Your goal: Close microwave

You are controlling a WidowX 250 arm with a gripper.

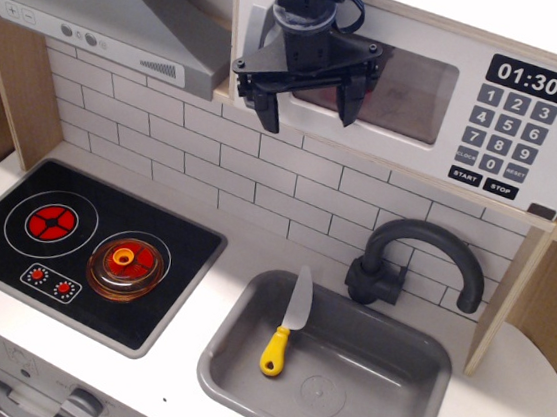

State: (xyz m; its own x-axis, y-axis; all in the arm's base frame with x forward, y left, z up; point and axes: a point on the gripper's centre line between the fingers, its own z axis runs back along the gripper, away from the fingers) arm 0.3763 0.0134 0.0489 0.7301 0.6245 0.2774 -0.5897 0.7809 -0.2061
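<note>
Toy wooden microwave with wide white windowed door (414, 83) sits top right above the grey sink, door looks near flush; black gripper (310, 109) jaws spread, empty, against it; risk: pulling away snags the door, reopening it.

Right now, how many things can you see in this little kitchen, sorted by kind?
Appliances: 3 (microwave, hood, stove)
Sink fittings: 2 (sink, tap)
Utensils: 2 (knife, orange lid)
Robot tool: 1
Total: 8
</note>
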